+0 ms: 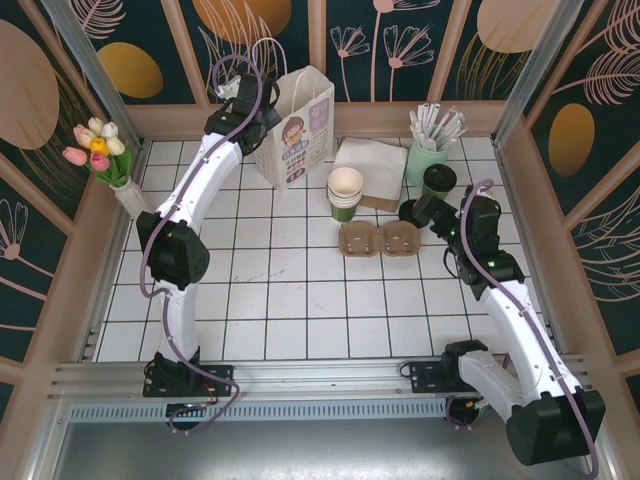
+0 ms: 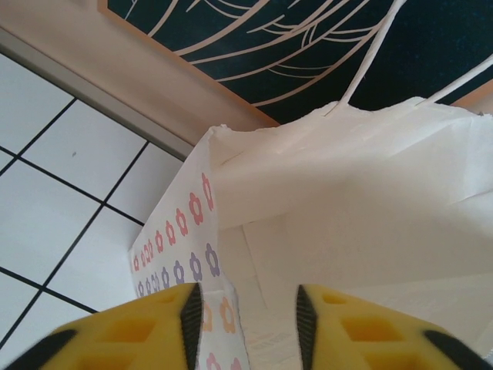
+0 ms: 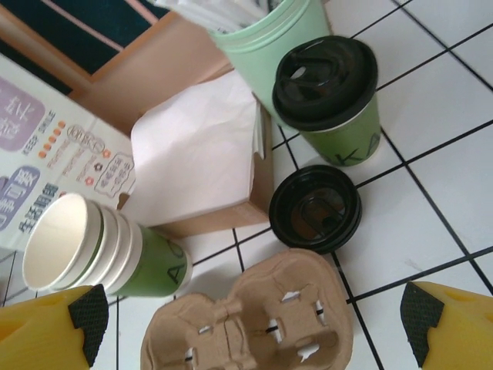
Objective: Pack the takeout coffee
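Observation:
The takeout coffee, a green cup under a black lid, stands at the back right beside the straw pot. My right gripper hangs open just in front of it, above the cardboard cup carrier, with nothing between its fingers. At the back left stands the white paper bag, mouth open. My left gripper is at its left rim. The jaws straddle the flower-printed side wall with a gap still between the pads.
A loose black lid lies beside the carrier. A stack of empty green cups stands left of a napkin box. The mint straw pot is behind the coffee. A tulip vase stands far left.

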